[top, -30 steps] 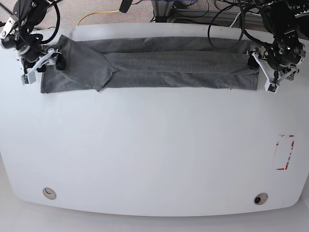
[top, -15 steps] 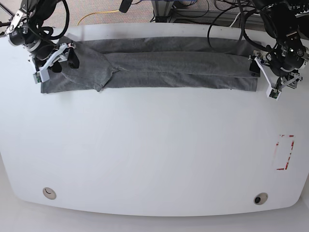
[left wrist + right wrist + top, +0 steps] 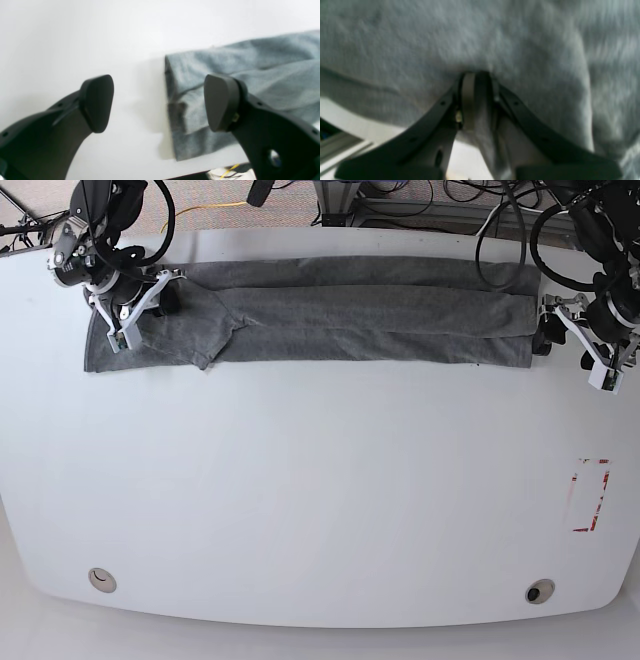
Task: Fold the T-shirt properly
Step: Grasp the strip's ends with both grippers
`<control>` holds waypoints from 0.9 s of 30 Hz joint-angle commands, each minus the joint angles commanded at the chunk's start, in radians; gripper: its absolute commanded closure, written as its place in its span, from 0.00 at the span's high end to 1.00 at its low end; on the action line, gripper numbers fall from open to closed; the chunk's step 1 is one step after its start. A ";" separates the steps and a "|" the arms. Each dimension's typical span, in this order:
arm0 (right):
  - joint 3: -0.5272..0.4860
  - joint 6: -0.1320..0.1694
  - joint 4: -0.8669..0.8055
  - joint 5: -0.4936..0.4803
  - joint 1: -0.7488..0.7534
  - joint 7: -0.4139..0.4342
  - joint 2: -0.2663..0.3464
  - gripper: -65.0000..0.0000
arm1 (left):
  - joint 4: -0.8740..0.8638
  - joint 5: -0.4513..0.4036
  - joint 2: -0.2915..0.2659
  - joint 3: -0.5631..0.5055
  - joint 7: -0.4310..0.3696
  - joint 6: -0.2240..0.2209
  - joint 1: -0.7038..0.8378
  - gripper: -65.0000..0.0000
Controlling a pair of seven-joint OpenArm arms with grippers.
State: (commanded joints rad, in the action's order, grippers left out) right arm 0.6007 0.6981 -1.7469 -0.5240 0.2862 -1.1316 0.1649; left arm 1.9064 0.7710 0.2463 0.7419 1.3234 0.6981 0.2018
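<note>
T-shirt (image 3: 330, 310) lying as long folded band along far edge of white bench (image 3: 320, 500). Right claw (image 3: 476, 100) pinching fabric fold at band's end, fingers nearly together. Left claw (image 3: 158, 102) spread wide, gripping nothing, hovering at opposite end; one fingertip (image 3: 218, 102) over cloth, other over bare bench.

Table (image 3: 320, 510): bare from 3 through 6 to 9 o'clock. T-shirt (image 3: 330, 310): band across 12 o'clock. Right gripper (image 3: 140, 300) at 10, left gripper (image 3: 572, 345) at 2. Red marker (image 3: 590, 495) flat at 4.
</note>
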 joint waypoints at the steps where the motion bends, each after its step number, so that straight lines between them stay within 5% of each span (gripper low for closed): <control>1: 0.000 0.000 0.006 0.000 0.000 0.006 0.000 0.13 | 0.000 0.015 0.000 0.008 0.005 0.000 0.003 0.85; 5: 0.000 0.000 0.015 0.000 -0.002 0.009 0.000 0.13 | -0.002 0.032 -0.002 0.034 0.006 0.000 0.031 0.99; 16: 0.000 0.000 0.020 -0.002 0.005 0.011 0.005 0.13 | -0.235 0.032 0.003 0.051 -0.037 0.000 0.051 0.99; 27: 0.000 0.000 0.020 -0.002 -0.003 0.011 0.005 0.13 | -0.315 0.038 -0.011 -0.068 -0.087 0.000 0.051 0.99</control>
State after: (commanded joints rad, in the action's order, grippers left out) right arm 0.6007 0.6981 -1.7269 -0.5255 0.2831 -1.1208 0.1695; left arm 1.5919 0.8094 0.2355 0.6743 1.2359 0.6981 0.2524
